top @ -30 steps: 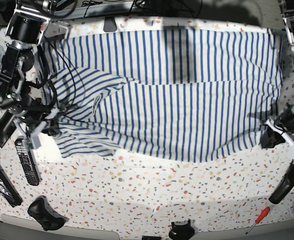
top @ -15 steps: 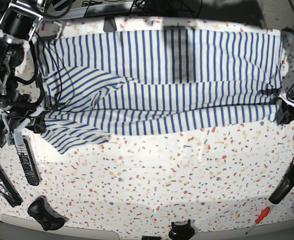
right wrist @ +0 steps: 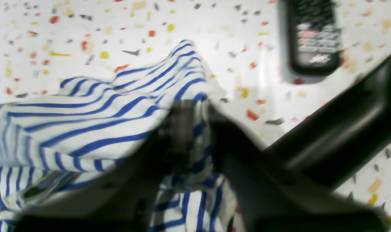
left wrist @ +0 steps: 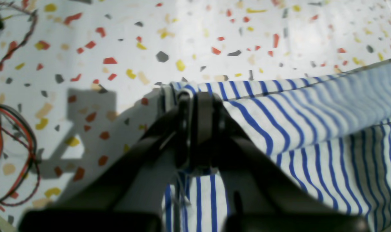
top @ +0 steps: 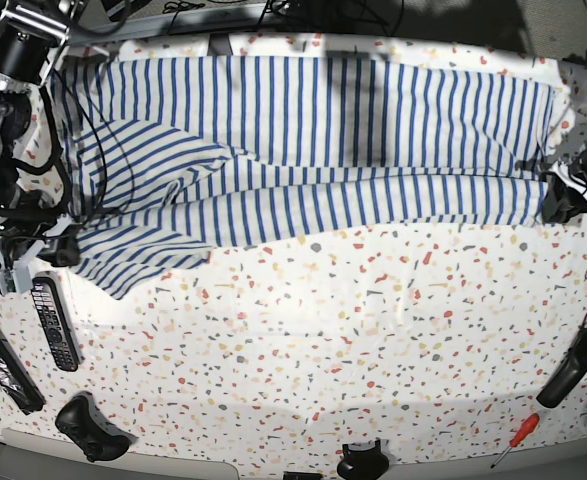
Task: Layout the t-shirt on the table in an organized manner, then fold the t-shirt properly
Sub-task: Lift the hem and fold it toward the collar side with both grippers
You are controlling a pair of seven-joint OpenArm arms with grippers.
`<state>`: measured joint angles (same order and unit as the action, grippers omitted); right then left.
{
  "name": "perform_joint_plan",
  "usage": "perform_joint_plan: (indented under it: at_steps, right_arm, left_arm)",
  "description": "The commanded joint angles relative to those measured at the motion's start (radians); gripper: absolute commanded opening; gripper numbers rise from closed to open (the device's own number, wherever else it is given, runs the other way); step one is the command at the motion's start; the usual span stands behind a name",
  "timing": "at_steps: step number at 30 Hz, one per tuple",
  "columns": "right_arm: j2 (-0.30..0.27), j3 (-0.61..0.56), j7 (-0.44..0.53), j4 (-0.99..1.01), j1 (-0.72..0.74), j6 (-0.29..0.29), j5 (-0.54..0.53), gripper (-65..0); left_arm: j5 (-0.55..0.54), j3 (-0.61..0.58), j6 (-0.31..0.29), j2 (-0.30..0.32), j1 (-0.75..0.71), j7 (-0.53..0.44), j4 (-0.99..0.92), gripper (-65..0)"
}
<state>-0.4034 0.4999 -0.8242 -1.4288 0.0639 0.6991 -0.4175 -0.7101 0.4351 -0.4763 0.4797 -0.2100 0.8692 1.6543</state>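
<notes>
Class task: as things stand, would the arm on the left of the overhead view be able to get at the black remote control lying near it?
Probably yes. The remote lies on bare table just below that claw, nothing between; but shirt cloth sits in the claw.

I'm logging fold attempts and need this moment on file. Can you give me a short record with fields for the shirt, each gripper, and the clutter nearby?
shirt: t-shirt spread wide along the far side of the table, near edge folded up over the body
left gripper: left gripper shut on the shirt's edge at its end of the fold
right gripper: right gripper at the other end, cloth between its fingers; view too blurred to judge the grip
clutter: remote control, game controller, red screwdriver near the table's front
</notes>
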Motion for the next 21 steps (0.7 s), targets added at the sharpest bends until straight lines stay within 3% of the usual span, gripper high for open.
perform_joint_plan:
  at_steps: [1, 3, 5, 13, 21]
  right_arm:
    - [-0.020, 0.006, -0.002, -0.020, 0.016, -0.001, -0.013, -43.4]
    - [-0.021, 0.007, -0.061, -0.020, 0.016, -0.001, -0.013, -34.5]
    - [-0.023, 0.007, -0.089, -0.020, 0.016, -0.001, -0.013, -30.2]
    - [-0.023, 0.006, -0.089, -0.020, 0.057, -0.001, -0.119, -30.4]
    - [-0.020, -0.007, -0.022, -0.010, 0.159, -0.001, -0.106, -30.5]
  left_arm:
    - [-0.018, 0.010, -0.003, 0.019, 0.008, -0.012, 0.019, -65.0]
    - [-0.026, 0.010, -0.003, 0.019, 0.008, 0.009, 0.019, -65.0]
    - [-0.053, 0.010, -0.003, 0.019, 0.008, 0.033, 0.019, -65.0]
    - [-0.084, 0.009, -0.004, 0.019, 0.008, 0.052, 0.019, -65.0]
    - [-0.088, 0.009, -0.004, 0.019, 0.008, 0.058, 0.018, -65.0]
